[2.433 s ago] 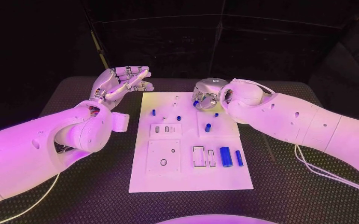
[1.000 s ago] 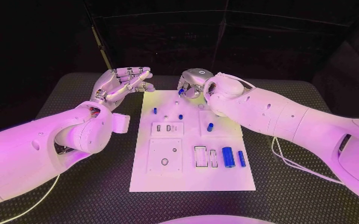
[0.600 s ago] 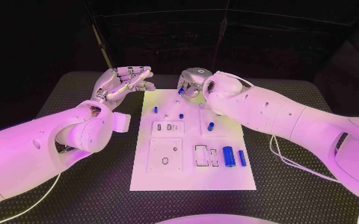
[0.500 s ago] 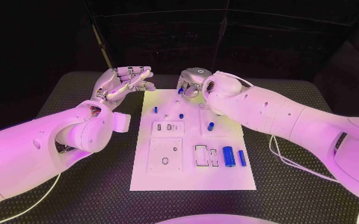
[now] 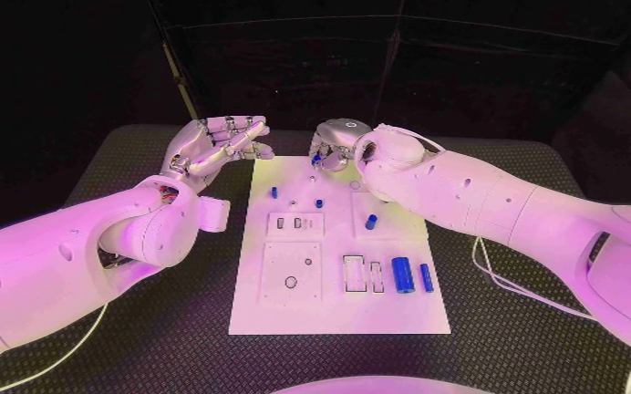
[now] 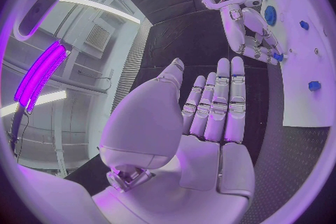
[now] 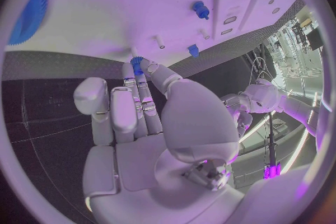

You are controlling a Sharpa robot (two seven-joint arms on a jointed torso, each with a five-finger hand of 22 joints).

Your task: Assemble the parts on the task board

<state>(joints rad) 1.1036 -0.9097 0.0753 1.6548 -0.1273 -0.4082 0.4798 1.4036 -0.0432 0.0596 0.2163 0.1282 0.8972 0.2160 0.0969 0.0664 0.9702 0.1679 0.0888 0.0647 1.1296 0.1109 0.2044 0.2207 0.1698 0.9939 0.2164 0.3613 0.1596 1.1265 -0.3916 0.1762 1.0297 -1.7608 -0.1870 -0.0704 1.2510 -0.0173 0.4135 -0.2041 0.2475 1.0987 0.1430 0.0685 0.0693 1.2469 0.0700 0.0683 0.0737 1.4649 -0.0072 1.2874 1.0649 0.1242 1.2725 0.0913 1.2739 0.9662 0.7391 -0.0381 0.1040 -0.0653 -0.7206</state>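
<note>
The right robot hand [image 5: 336, 146] hangs over the far edge of the board [image 5: 338, 312] in the head view, pinching a small blue gear [image 5: 315, 160], while the left robot hand [image 5: 217, 146] waits spread and empty just off the board's far left corner above the bench [image 5: 158, 348]. The left wrist view shows its own fingers [image 6: 218, 103] straight and apart, with the right hand's fingertips closed on the gear [image 6: 278, 57] at the board's edge. The right wrist view has the gear [image 7: 137, 61] at the fingertips [image 7: 143, 75] beside a thin pin [image 7: 159, 42] on the board; I judge it should go down level and centred over that pin, the pinch kept light.
</note>
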